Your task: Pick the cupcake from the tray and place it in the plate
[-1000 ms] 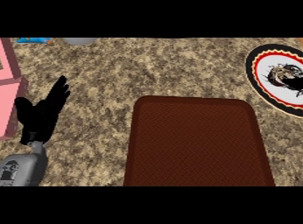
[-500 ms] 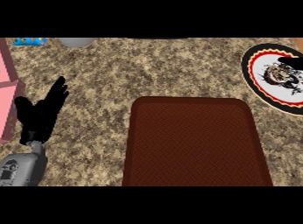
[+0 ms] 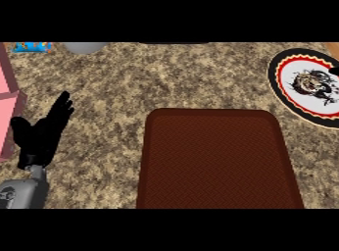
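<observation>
Tray [image 3: 216, 162] at lower edge, plate [image 3: 313, 88] far right

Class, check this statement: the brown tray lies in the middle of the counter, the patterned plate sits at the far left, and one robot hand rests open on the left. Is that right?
One detail is wrong. In the head view the plate sits at the far right, not the far left. The rest holds: the brown tray lies in the middle of the counter, and the left robot hand rests open on the left.
</observation>
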### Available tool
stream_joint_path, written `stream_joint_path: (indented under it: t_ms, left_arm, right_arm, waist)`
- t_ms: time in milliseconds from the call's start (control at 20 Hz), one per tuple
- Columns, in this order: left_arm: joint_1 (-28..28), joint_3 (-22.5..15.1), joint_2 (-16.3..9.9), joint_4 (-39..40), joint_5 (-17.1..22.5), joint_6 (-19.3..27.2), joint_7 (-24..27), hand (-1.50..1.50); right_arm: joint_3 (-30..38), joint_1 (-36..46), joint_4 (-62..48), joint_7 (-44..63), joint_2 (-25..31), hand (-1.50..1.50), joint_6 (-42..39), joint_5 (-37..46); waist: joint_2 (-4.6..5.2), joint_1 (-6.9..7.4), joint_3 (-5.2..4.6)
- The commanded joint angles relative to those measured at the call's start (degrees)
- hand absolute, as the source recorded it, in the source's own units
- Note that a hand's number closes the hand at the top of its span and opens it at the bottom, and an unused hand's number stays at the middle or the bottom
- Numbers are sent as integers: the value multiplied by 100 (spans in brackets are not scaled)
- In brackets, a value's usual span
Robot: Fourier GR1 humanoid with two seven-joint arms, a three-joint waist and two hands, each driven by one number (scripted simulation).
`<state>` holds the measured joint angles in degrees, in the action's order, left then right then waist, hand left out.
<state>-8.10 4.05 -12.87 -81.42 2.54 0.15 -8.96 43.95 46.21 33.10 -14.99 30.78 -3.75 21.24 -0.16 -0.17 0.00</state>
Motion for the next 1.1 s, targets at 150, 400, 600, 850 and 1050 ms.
stream_joint_path:
  t_ms: [150, 400, 600, 850, 1050]
  left_arm:
    - [-285, 67, 138, 344, -43, 14, 75, 0]
    - [-91, 133, 4, -54, -87, -58, -123, 0]
    - [-357, 118, 100, 113, -65, -61, -216, 0]
    - [-259, 76, 183, -24, -173, -11, -265, 0]
    - [-493, 98, 229, 506, -331, 50, 132, 0]
  right_arm:
    - [-49, -662, 418, -309, 293, -150, -572, -680]
    - [-215, -866, 302, -303, 570, -150, -558, -902]
    - [-104, -1026, -405, -976, 931, -150, -520, -1001]
    - [-370, -1240, -398, -985, 989, -150, -518, -1130]
    - [-391, -1384, -910, -1298, 1310, -150, -608, -1042]
  waist:
    - [17, -4, -1]
    - [17, 37, 1]
    - [39, 68, 6]
    - [28, 53, 3]
    - [50, 49, 7]
